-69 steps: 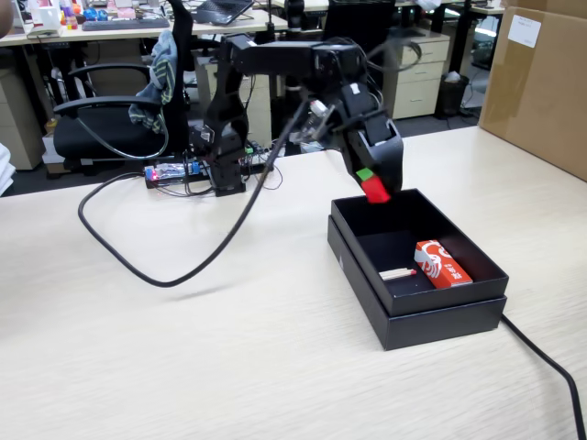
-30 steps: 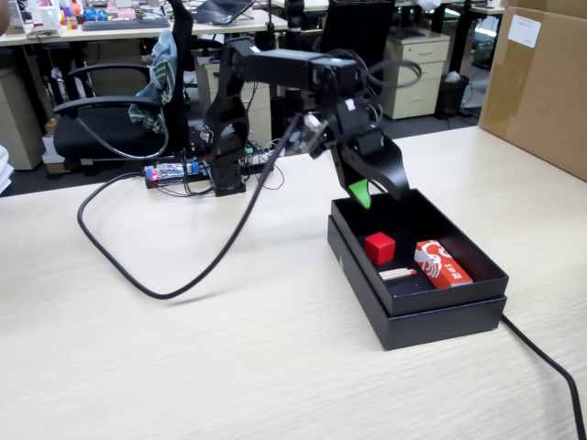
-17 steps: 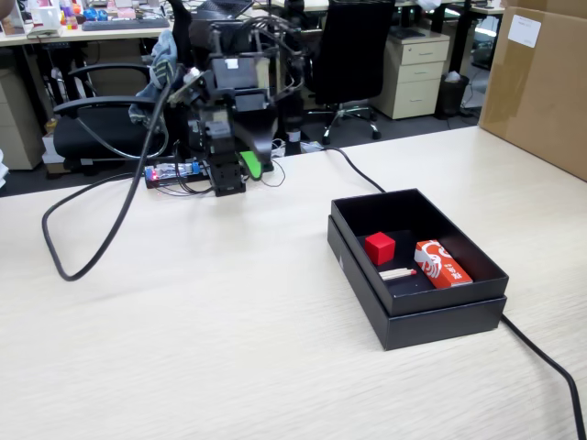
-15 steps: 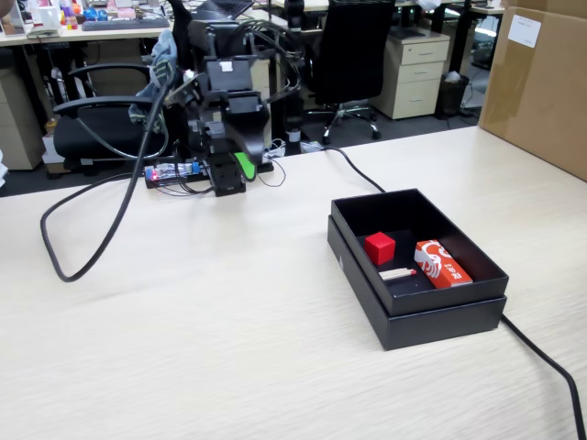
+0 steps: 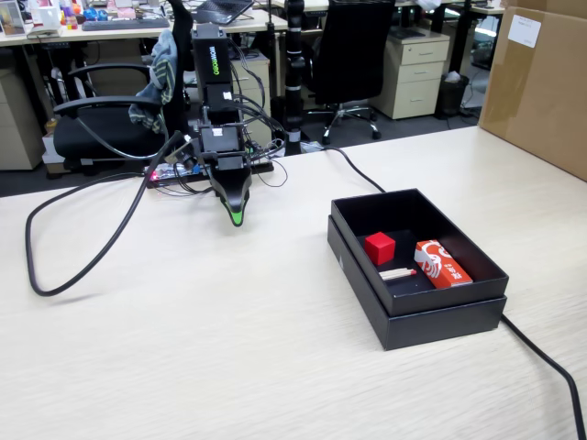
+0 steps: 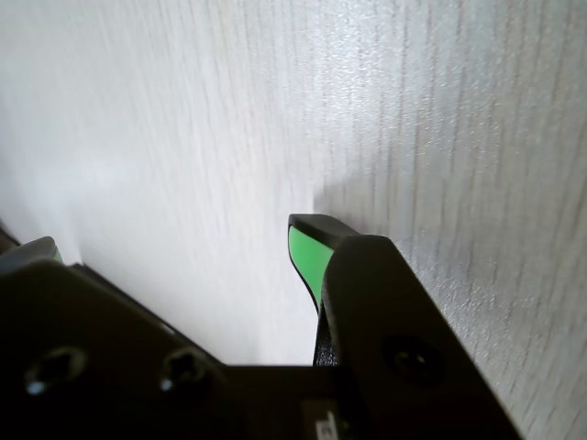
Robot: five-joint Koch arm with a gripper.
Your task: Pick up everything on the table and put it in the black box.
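Observation:
The small red cube [image 5: 379,247] lies inside the black box [image 5: 431,326], on its floor toward the left wall. The box stands on the pale wood-grain table [image 5: 229,357] at the right in the fixed view. The arm is folded back over its base at the far left of the table. Its gripper [image 5: 238,217] points down, close above the tabletop and well away from the box. In the wrist view the gripper [image 6: 174,243] is open: the green pads [image 6: 307,252] stand far apart, with only bare table [image 6: 367,110] between them.
An orange-red packet [image 5: 442,263] and a small pale stick [image 5: 397,273] also lie in the box. A big brown carton [image 5: 537,82] stands at the back right. A black cable [image 5: 55,275] loops over the table's left, another cable [image 5: 546,362] runs behind the box.
The cube, first held over the box, dropped inside. The arm then swung left, away from the box, and folded down over its base with the gripper empty.

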